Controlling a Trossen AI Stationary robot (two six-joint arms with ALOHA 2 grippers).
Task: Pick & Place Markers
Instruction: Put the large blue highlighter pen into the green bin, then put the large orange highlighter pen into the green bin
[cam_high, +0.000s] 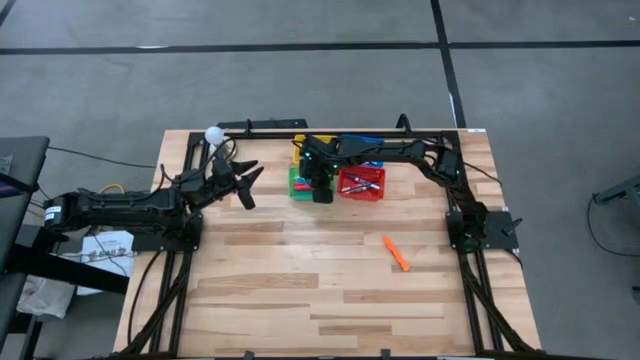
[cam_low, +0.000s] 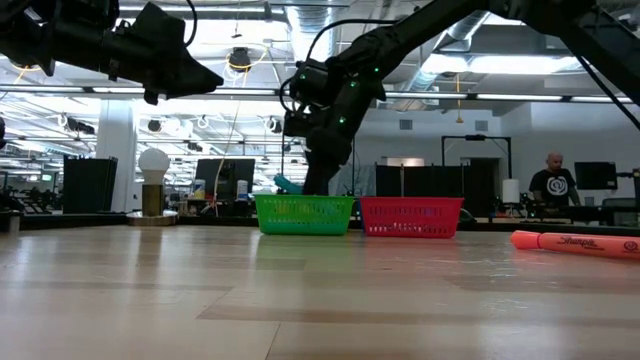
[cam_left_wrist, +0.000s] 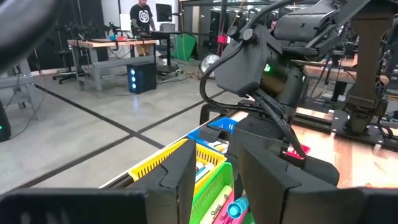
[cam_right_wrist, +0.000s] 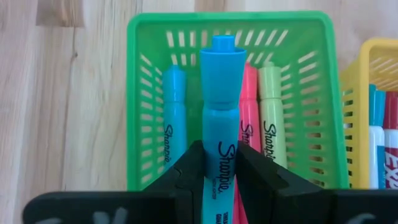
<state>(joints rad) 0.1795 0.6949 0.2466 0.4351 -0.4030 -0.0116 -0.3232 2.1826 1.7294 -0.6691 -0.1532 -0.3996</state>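
Two black jointed arms (cam_high: 130, 207), trailing black cables; the right arm (cam_high: 400, 152) shows small green lights; blocky matte-black fingers (cam_right_wrist: 261, 180).

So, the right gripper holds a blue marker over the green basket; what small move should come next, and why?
Probably open the right gripper to drop it. The blue marker hangs directly above the green basket, where other markers already lie.

Glossy plastic marker (cam_right_wrist: 219, 118), wooden table (cam_high: 300, 290)
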